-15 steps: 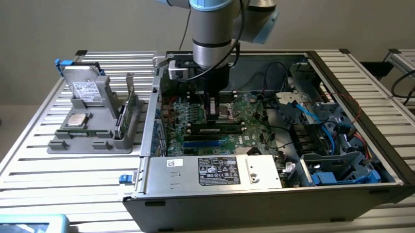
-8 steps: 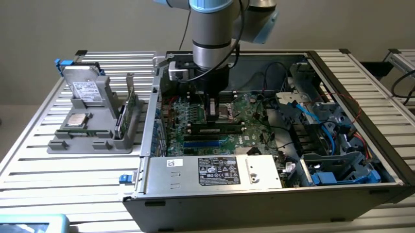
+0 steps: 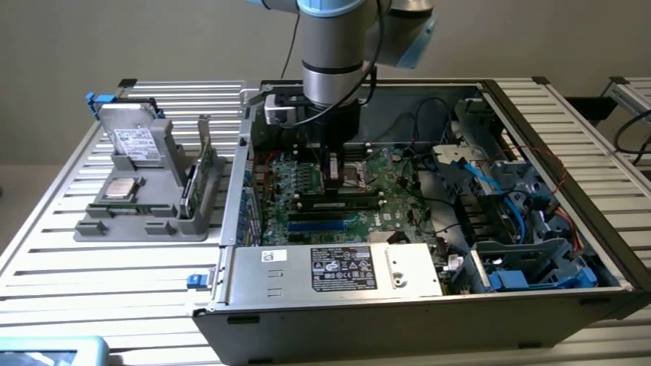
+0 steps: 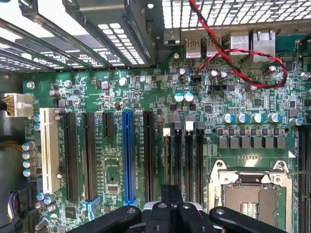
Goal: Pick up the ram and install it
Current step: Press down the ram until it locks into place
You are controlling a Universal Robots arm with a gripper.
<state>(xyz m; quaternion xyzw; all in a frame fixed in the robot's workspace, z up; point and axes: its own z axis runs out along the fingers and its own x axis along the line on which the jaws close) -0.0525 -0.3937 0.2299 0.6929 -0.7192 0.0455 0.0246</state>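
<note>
The ram [image 3: 207, 166], a thin green stick, stands on edge in a grey holder [image 3: 142, 221] outside the case, at the exterior view's left. My gripper [image 3: 331, 169] is well away from it, lowered into the open computer case [image 3: 407, 305] just above the motherboard [image 3: 305, 183]. In the wrist view the gripper [image 4: 171, 196] is shut, with nothing visible between its fingers. It hovers at the end of a group of long black memory slots [image 4: 187, 155], between the expansion slots and the processor socket [image 4: 252, 194].
The grey holder also carries a hard drive [image 3: 133, 141] and a square silver processor chip [image 3: 122, 188]. Inside the case are the power supply [image 3: 336, 267], blue and black cables [image 3: 489, 175] and a drive cage [image 3: 529, 267]. A red and black wire [image 4: 233, 58] loops over the board.
</note>
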